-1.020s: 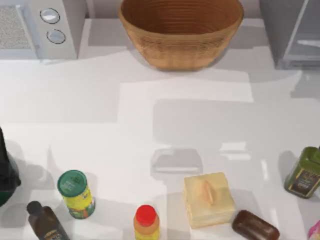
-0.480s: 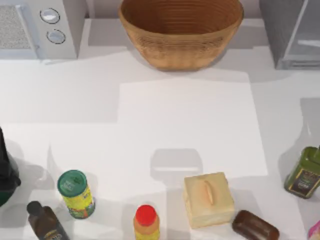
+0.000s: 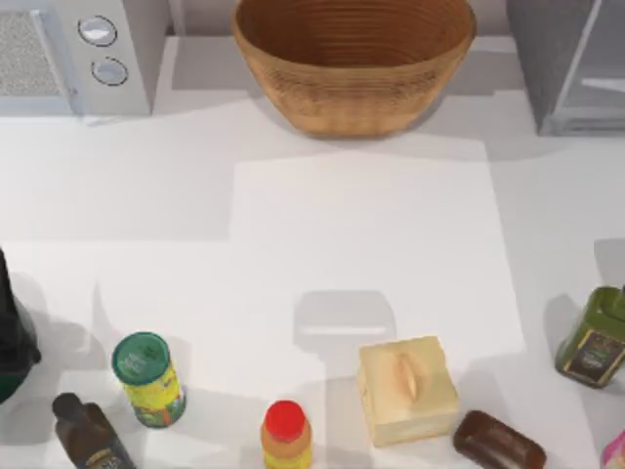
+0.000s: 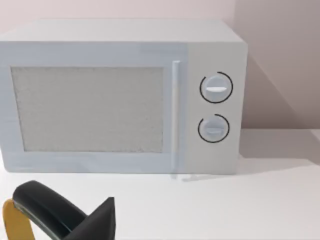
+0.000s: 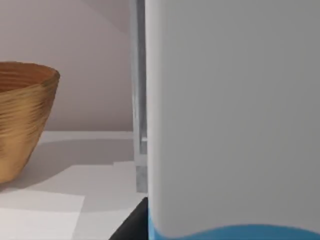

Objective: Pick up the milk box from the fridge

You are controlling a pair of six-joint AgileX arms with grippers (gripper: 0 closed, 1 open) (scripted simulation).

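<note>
Top view takes in the white surface (image 3: pixel 361 234) with the fridge (image 3: pixel 566 63) at its far right corner, a wicker basket (image 3: pixel 354 59) at the middle of the far edge and a white microwave (image 3: pixel 73 54) at the far left. Along the near edge stand a green-lidded can (image 3: pixel 146 379), a dark bottle (image 3: pixel 90 432), a red-capped bottle (image 3: pixel 286 435), a squat pale-yellow box (image 3: pixel 406 389), a brown bar (image 3: pixel 498 442) just beside that box, and a green bottle (image 3: pixel 594 337) at the right edge.

Right wrist view brings what the overhead camera lacks: the milk box (image 5: pixel 232 115) stands very close before the lens, a broad white face with a blue band starting at its lower edge. Behind it runs a grey upright edge of the fridge (image 5: pixel 139 100), and the basket (image 5: pixel 22 120) sits farther off on the surface. A dark corner of the right claw (image 5: pixel 134 225) pokes out beside the carton; whether its fingers press on the carton I cannot tell.

Left wrist view faces the microwave (image 4: pixel 120 95) head on, door mesh and two round knobs plain. The left claw (image 4: pixel 60 217) shows as dark finger tips at the lower edge, with a yellow part beside them; its spread cannot be told.
</note>
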